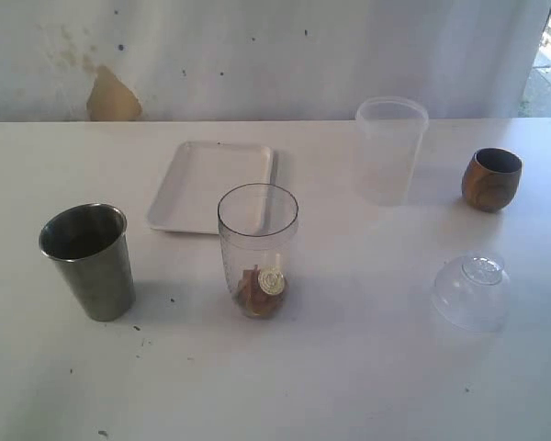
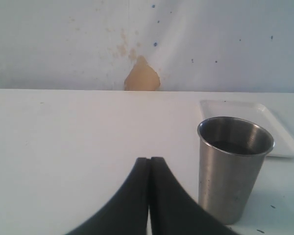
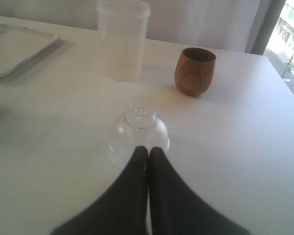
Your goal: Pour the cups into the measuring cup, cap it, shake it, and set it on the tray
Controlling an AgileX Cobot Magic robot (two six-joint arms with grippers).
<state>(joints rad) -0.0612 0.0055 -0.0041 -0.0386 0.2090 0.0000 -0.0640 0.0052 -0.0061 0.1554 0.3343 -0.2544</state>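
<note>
The clear measuring cup (image 1: 257,248) stands upright mid-table with brownish bits and a pale round piece at its bottom. A dull steel tumbler (image 1: 90,261) stands to its left, also seen in the left wrist view (image 2: 233,169), beside and apart from my left gripper (image 2: 150,160), which is shut and empty. The brown wooden cup (image 1: 491,178) stands at the far right (image 3: 194,71). My right gripper (image 3: 148,150) is shut and empty, just short of the clear dome lid (image 3: 138,137). The white tray (image 1: 211,186) lies behind the measuring cup. Neither gripper shows in the exterior view.
A frosted plastic container (image 1: 389,150) stands at the back right, next to the wooden cup. The clear dome lid (image 1: 471,292) rests on the table at the front right. A white wall with a tan patch (image 1: 112,97) runs behind the table.
</note>
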